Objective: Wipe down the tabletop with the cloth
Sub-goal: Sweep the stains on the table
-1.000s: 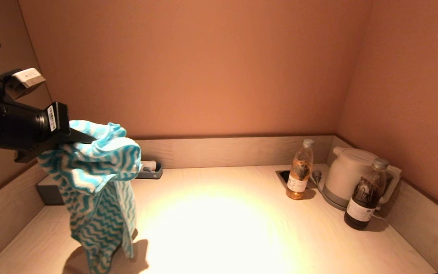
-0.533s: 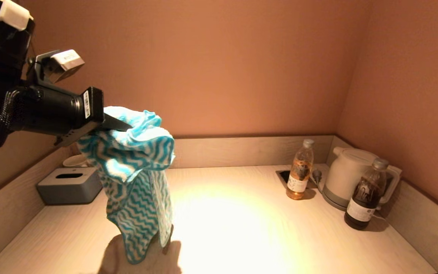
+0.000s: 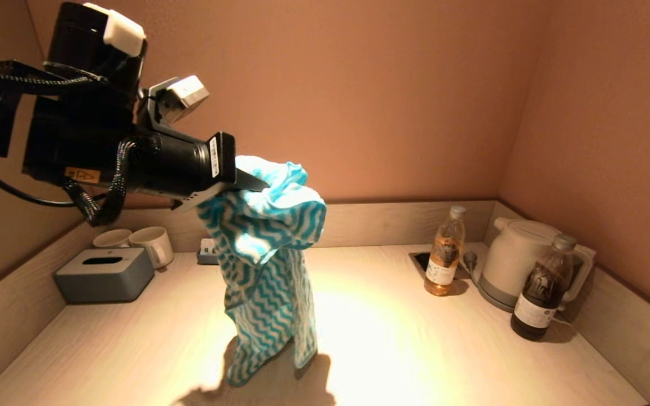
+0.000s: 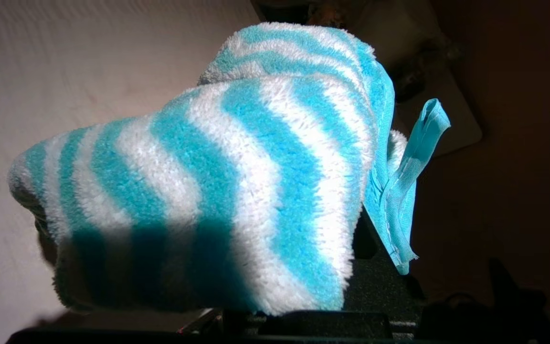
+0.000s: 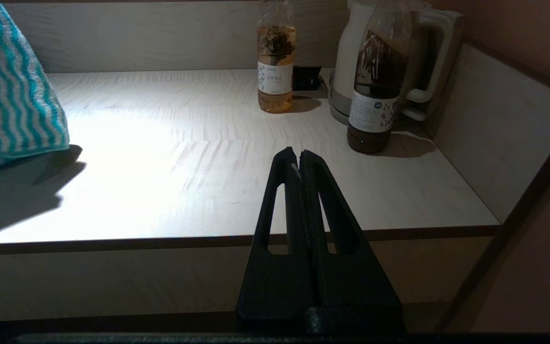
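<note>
A turquoise and white zigzag cloth [image 3: 266, 259] hangs from my left gripper [image 3: 257, 186], which is shut on its bunched top, high above the pale wooden tabletop [image 3: 392, 349]. The cloth's lower end hangs just at the tabletop, near its middle. In the left wrist view the cloth [image 4: 237, 191] drapes over the fingers and hides them. The cloth's edge shows in the right wrist view [image 5: 12, 105]. My right gripper [image 5: 299, 155] is shut and empty, parked low in front of the table's front edge, out of the head view.
A grey tissue box [image 3: 105, 274], two white cups [image 3: 147, 243] and a small grey holder [image 3: 207, 252] stand at the back left. An amber bottle [image 3: 445, 258], a white kettle [image 3: 519, 262] and a dark bottle [image 3: 542, 288] stand at the back right. Low walls edge the table.
My left arm has carried the hanging cloth rightward from the left side to the middle of the table. The cups and tissue box have come into sight behind it.
</note>
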Tool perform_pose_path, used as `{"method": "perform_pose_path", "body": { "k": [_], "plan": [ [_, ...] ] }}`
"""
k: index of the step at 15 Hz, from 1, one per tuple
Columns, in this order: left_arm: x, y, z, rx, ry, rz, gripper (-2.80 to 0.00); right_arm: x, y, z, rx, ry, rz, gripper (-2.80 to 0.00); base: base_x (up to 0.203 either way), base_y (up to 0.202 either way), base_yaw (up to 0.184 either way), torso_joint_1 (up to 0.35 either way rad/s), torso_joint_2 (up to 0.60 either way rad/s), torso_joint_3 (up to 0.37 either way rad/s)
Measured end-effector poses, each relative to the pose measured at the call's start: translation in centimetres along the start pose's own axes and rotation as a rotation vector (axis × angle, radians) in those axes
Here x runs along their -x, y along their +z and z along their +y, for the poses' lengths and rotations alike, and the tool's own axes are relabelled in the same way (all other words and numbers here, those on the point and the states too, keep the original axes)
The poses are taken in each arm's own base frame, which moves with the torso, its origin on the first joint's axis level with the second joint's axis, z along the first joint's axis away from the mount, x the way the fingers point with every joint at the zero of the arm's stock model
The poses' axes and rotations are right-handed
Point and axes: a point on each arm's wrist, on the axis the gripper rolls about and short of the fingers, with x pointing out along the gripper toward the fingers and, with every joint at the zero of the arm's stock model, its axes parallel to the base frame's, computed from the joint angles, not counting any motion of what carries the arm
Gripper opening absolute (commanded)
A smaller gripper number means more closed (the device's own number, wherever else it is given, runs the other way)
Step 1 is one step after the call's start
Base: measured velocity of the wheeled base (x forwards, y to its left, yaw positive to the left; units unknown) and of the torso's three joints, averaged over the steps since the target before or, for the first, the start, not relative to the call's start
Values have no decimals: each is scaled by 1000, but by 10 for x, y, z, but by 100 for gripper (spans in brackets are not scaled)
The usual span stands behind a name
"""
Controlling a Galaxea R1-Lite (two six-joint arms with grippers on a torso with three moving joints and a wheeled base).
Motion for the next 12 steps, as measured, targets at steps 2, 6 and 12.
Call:
{"method": "perform_pose_path", "body": {
  "k": [2,6,12],
  "plan": [
    [-9,1,-2,-8,-8,5,-280,0,0,0,0,0,0,-280,0,0,0,0,0,0],
    [-29,-4,-8,-33,-23,37,-280,0,0,0,0,0,0,-280,0,0,0,0,0,0],
    [-83,-30,-13,-67,-28,155,-280,0,0,0,0,0,0,-280,0,0,0,0,0,0]
  ]
}}
